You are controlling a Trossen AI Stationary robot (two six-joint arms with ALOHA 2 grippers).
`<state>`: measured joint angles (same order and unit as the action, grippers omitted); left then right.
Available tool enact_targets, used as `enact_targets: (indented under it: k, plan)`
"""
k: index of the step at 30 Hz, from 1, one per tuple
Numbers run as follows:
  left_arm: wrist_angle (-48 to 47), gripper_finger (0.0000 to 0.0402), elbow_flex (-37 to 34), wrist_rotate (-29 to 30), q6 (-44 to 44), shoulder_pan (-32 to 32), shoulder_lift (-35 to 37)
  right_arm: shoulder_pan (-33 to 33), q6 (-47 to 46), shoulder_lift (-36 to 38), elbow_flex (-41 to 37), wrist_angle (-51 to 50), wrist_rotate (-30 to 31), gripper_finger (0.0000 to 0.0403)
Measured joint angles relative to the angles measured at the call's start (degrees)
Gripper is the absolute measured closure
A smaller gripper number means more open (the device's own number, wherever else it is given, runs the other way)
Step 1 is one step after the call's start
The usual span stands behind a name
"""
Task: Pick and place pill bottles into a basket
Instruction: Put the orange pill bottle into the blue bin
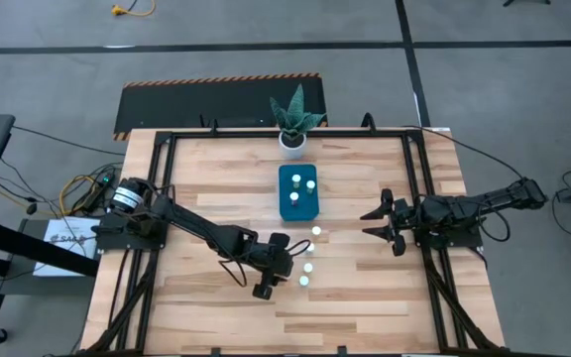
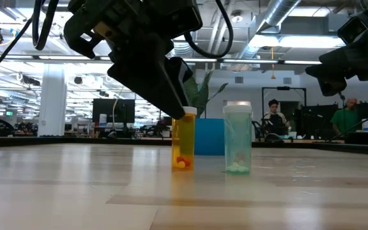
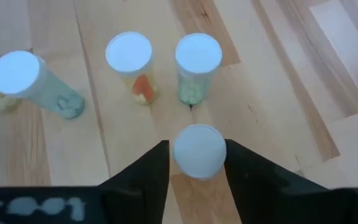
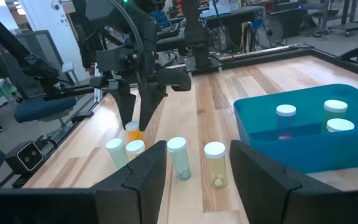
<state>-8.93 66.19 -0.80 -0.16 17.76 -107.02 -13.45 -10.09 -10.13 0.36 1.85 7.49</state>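
Several pill bottles with white caps stand upright on the wooden table (image 1: 206, 297): one with orange pills (image 3: 128, 53), a greenish one (image 3: 198, 53), a teal one (image 3: 17, 71). My left gripper (image 1: 290, 263) is at the table's middle, shut on an orange pill bottle (image 2: 183, 144). Beyond them sits the teal basket (image 1: 299, 191) with three bottles (image 4: 285, 112) standing inside. At the table's right, my right gripper (image 1: 378, 224) hangs open with nothing between its fingers. My left gripper has the orange bottle's white cap (image 3: 199, 151) between its two fingers, one finger (image 3: 157, 168) on each side. The fingers slant down onto it from the table's left. The bottle stands upright with its base (image 2: 183, 167) on the table.
A white pot with a green plant (image 1: 293, 124) stands at the far edge, just behind the basket. A black frame (image 1: 419, 188) runs along the table's edges. Bare wood lies toward the near edge and at the left. People sit in the room beyond the table.
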Motion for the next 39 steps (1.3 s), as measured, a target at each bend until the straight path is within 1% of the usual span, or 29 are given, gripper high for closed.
enact_targets:
  k: [4, 6, 8, 11, 14, 21, 28, 33, 39]
  plan:
    - [0.50, 0.0299, 0.00, 0.00, -0.05, 0.00, 0.02, 0.02, 0.00, 0.00, 0.00, 0.02, 0.00, 0.0233]
    - [0.96, 0.0307, 0.00, 0.00, -0.58, -0.10, 0.00, 0.01, 0.00, 0.00, 0.00, 0.02, 0.00, 0.0232]
    - [0.61, 0.0306, 0.00, -0.02, -1.98, -0.42, 0.03, 0.02, 0.00, 0.00, 0.00, 0.02, 0.01, 0.0232]
    - [-0.64, 0.0294, 0.07, 0.04, -4.91, -1.55, 0.37, 0.02, 0.00, 0.00, 0.00, 0.02, 0.00, 0.0233]
    - [-4.55, 0.0288, 0.94, 1.76, -6.17, -3.26, 1.50, 0.02, 0.00, 0.00, 0.00, 0.00, 0.00, 0.0234]
    - [-9.37, 0.0303, 3.37, 2.22, -5.10, -9.34, 4.40, -0.01, 0.00, 0.02, 0.00, 0.04, 0.02, 0.0232]
    - [-11.66, 0.0291, 8.74, 3.06, -4.53, -17.81, 5.94, 0.02, 0.00, 0.02, 0.00, 0.06, 0.02, 0.0234]
    - [-10.97, 0.0298, 13.20, 3.13, -2.52, -23.60, 5.92, 0.01, 0.00, 0.02, 0.00, 0.05, 0.02, 0.0232]
    - [-9.96, 0.0295, 13.88, 3.28, -2.75, -29.02, 5.70, 0.00, 0.00, 0.02, 0.02, 0.04, 0.02, 0.0234]
